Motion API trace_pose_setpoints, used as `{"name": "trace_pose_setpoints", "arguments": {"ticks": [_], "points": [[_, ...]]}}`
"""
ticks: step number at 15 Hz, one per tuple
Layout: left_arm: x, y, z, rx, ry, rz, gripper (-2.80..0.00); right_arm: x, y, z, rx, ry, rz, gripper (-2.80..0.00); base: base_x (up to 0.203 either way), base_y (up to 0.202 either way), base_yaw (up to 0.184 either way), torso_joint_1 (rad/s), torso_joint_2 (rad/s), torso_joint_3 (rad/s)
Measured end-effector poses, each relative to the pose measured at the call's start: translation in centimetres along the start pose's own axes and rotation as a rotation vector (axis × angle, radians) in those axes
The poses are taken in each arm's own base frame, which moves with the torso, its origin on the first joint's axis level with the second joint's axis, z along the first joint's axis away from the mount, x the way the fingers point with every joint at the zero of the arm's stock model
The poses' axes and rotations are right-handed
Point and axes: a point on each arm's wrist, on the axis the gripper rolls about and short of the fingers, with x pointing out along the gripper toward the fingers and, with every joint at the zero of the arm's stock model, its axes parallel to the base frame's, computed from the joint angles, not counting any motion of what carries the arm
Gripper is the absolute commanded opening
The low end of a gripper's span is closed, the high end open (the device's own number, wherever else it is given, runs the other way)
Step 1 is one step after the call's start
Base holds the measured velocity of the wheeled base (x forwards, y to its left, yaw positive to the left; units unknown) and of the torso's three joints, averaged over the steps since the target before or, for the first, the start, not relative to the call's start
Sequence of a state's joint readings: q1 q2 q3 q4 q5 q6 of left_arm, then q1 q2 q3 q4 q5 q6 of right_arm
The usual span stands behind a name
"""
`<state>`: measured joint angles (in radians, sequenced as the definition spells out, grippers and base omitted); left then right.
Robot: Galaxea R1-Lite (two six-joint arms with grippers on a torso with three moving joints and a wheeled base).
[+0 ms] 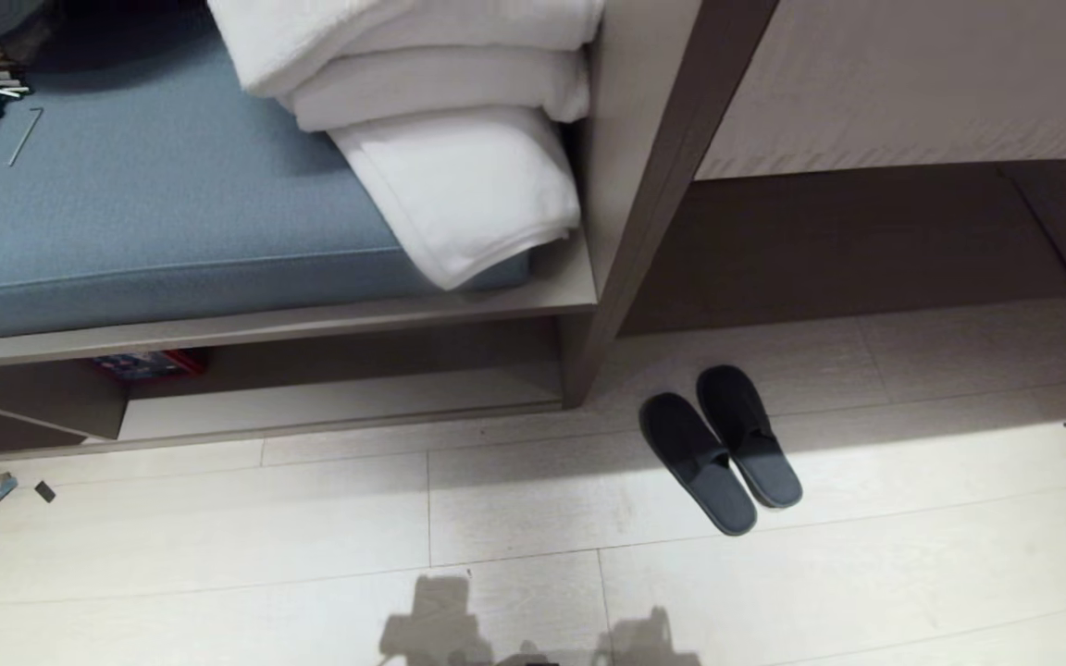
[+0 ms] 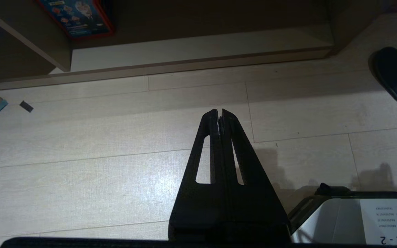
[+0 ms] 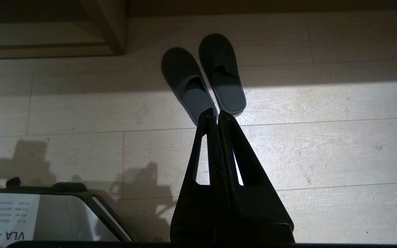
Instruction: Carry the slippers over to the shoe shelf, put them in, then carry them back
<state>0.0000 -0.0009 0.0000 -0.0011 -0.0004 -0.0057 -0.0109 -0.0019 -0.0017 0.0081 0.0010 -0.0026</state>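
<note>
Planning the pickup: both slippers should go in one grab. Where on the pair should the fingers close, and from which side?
Probably at the heel ends of the slippers, approaching from the robot's side, low along the floor. The soles lie flat, side by side and nearly touching, heels toward the robot and toes toward the unit. The right gripper, now shut, is nearest.

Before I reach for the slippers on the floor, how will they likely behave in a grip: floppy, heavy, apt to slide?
The slippers look thin and flat-soled, so probably light and somewhat floppy; a pinched end may droop. The wide band over the foot looks like soft fabric, likely easy to grip. On the smooth pale floor they may slide if nudged, but flat shapes won't roll.
</note>
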Motion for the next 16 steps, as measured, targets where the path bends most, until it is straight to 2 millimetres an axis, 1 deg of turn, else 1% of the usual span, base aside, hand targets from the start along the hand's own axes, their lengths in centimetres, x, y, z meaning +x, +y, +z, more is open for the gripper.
{"name": "trace_pose_setpoints", "arguments": {"ticks": [16], "points": [[0.00,0.00,0.00,0.000,0.000,0.000,-2.80,0.00,0.00,0.01,0.000,0.000,0.001,-2.80,0.000,0.000,0.000,0.003,0.00,0.202]]}}
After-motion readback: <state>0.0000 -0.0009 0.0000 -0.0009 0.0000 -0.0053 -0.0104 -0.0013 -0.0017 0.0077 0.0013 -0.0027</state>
